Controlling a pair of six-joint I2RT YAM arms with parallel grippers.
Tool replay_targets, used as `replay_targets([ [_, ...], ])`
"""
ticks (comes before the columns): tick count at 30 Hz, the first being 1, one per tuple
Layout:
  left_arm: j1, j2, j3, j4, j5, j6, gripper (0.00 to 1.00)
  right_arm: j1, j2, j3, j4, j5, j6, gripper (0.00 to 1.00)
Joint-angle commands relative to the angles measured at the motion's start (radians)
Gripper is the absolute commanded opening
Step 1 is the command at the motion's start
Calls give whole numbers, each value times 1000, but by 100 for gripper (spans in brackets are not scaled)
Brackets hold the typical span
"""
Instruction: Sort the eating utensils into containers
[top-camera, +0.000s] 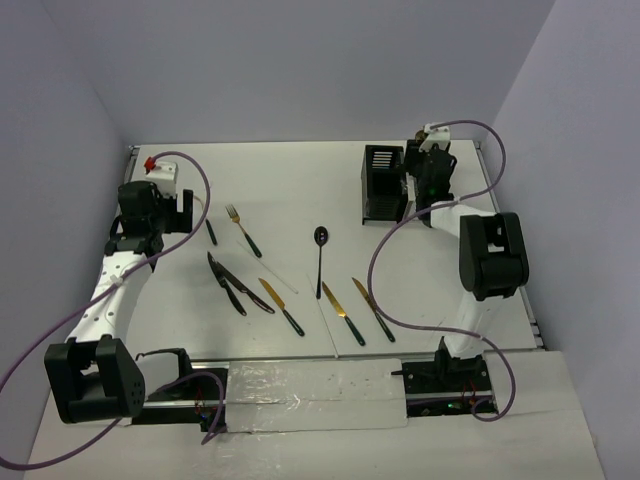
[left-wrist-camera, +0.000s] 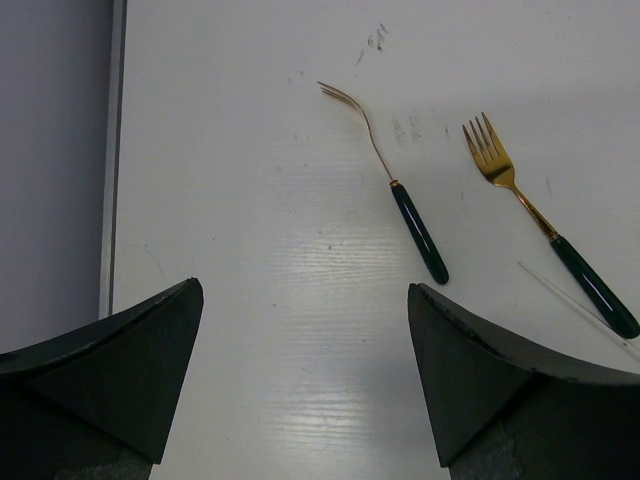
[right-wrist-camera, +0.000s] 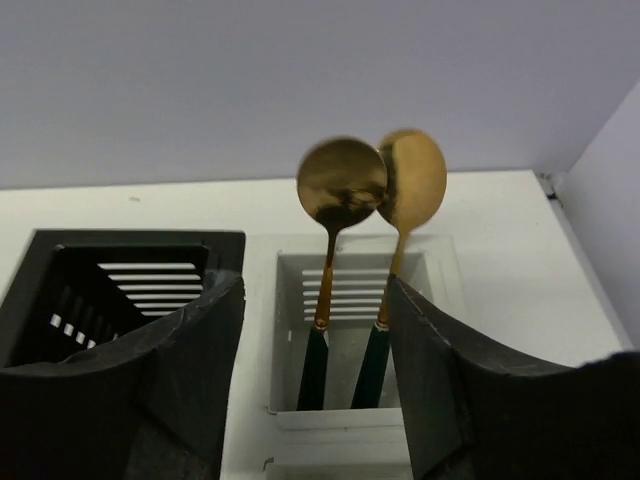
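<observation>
Progress looks slight to me: two gold spoons (right-wrist-camera: 340, 185) stand in the white container (right-wrist-camera: 440, 262) far right, by my released right tool (right-wrist-camera: 315, 283), the black container (right-wrist-camera: 130, 240) seems empty, and forks (left-wrist-camera: 420, 235), knives (top-camera: 228, 284) and a black spoon (top-camera: 320, 250) lie on the desk (top-camera: 300, 180) by my released left tool (left-wrist-camera: 305, 288).
</observation>
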Motion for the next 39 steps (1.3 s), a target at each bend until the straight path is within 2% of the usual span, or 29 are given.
replay_targets([
  [1, 5, -36, 1, -30, 17, 4, 94, -5, -116, -8, 18, -8, 12, 66],
  [3, 5, -54, -9, -50, 11, 16, 94, -3, -137, -6, -16, -11, 19, 71],
  [7, 5, -83, -41, -74, 5, 44, 95, 16, -237, 44, -111, 23, 66, 72],
  [9, 5, -83, -48, -82, -3, 58, 95, 53, -274, 108, -290, 64, 135, 72],
  [10, 6, -80, -53, -85, -12, 59, 95, 101, -300, 197, -369, 98, 155, 72],
  [11, 5, -67, -53, -93, -27, 64, 95, 127, -308, 246, -549, 101, 192, 72],
  [13, 6, -51, -52, -110, -41, 66, 95, 188, -326, 354, -709, 112, 216, 72],
  [14, 6, -37, -52, -117, -47, 73, 95, 255, -332, 375, -844, 121, 242, 72],
  [16, 12, -21, -56, -131, -49, 81, 95, 322, -345, 409, -1004, 100, 276, 73],
  [19, 26, 4, -64, -156, -35, 90, 95, 427, -345, 388, -1123, 5, 357, 77],
  [24, 49, 9, -123, -142, -28, 64, 94, 587, -276, 307, -1195, 26, 442, 78],
  [27, 58, -19, -183, -96, -37, 55, 94, 627, -181, 300, -1240, -29, 480, 77],
  [32, 80, -65, -237, -46, -55, 64, 95, 664, -11, 332, -1286, -13, 511, 74],
  [39, 83, -102, -271, -16, -51, 61, 95, 684, 68, 313, -1286, 1, 540, 69],
])
